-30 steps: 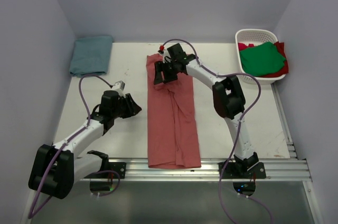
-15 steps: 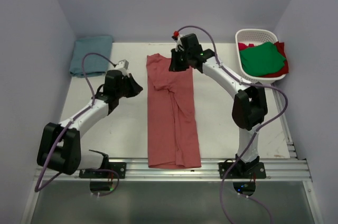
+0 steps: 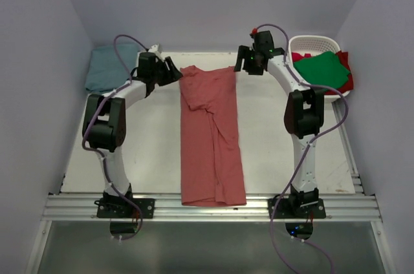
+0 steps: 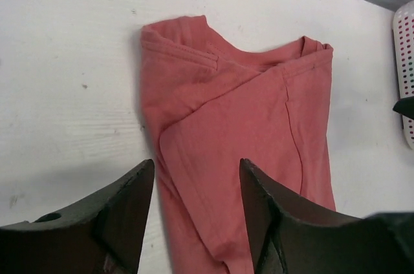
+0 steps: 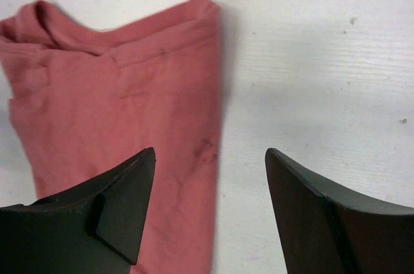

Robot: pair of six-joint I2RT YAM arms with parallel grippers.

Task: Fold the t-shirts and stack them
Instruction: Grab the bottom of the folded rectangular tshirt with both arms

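Hovering at the collar corners of the brick-red t-shirt (image 3: 212, 138), lying lengthwise-folded mid-frame on the tabletop (image 3: 149, 132), left claw (image 3: 173, 70) and right claw (image 3: 240, 64) gape empty. Next, I reckon, pinch both corners, fold hemward.

Bright, even overhead light; soft shadows; sharp focus.

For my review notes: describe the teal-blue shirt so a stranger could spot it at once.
From above, take the white table and go to its far left corner, against the wall. There lies the teal-blue shirt, folded flat, beside the left end effector. It is the only blue cloth: the brick-red shirt lies mid-table, the green shirt in the white basket far right.
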